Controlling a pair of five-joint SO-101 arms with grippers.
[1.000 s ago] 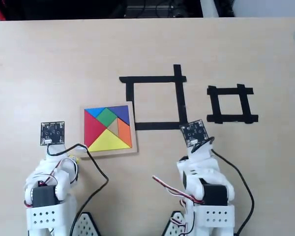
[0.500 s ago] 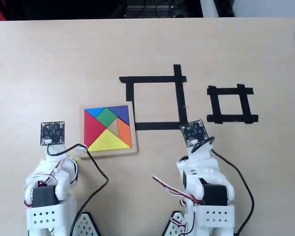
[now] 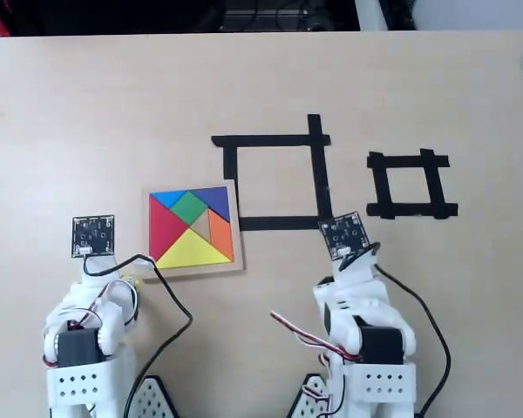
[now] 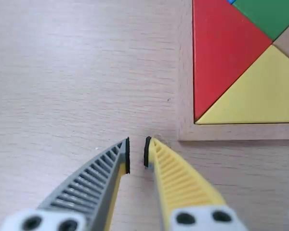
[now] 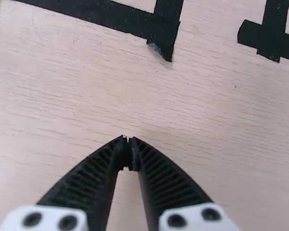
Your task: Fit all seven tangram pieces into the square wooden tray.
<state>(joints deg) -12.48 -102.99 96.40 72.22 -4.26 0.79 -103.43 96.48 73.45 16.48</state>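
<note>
The left gripper (image 4: 136, 153) hangs low over the bare tabletop (image 3: 87, 113), its grey and yellow fingers drawn almost together, with a thin slit between the black tips and nothing in it. The right gripper (image 5: 128, 153) has its black fingers pressed tip to tip, also holding nothing, above plain wood a little short of a loose end of black tape (image 5: 164, 45).

From above, both arms sit folded back at the near edge. The square wooden tray (image 3: 196, 269) lies flat at about two o'clock from the left arm, one corner close to that gripper's tips. All seven pieces sit inside it: red triangle (image 3: 166, 231), yellow triangle (image 3: 194, 251), green piece (image 3: 190, 206), light blue triangle (image 3: 166, 198), dark blue triangle (image 3: 213, 198), orange piece (image 3: 221, 231) and a small tan piece (image 3: 200, 228).

A large tape square (image 3: 316, 174) sits at ten o'clock from the right arm, touching the tray's far right corner. A smaller tape square (image 3: 411, 209) lies at two o'clock, well apart from the tray.
</note>
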